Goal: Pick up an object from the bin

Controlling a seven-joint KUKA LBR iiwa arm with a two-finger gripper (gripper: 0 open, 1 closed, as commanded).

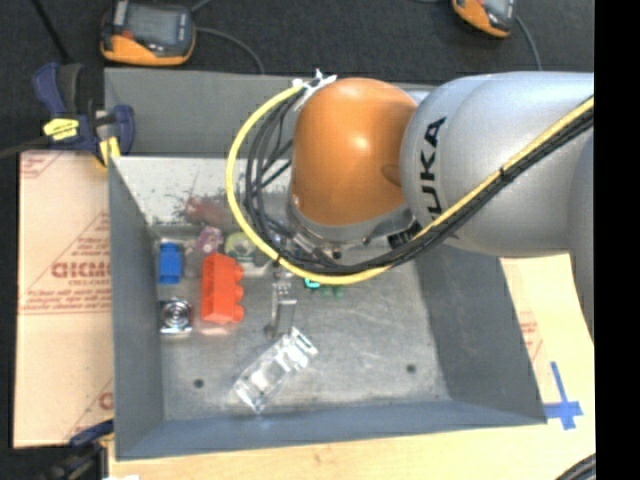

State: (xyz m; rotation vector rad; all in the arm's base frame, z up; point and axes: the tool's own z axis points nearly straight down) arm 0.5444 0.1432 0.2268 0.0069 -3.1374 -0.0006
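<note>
My gripper (pixel 281 308) reaches down from under the orange wrist cover into the middle of the bin. It hangs just right of an orange-red toy block (pixel 222 290) and just above a clear plastic piece (pixel 272 370) that lies slanted on the bin floor. Whether it touches either I cannot tell. A small green thing (pixel 322 286) peeks out to its right, under the arm.
Against the bin's left wall lie a blue block (pixel 170 262) and, below it, a round silver metal piece (pixel 176 317). A small pinkish thing (pixel 210 238) and a pale green one (pixel 238 243) sit near the back. The arm and its cables cover the back right.
</note>
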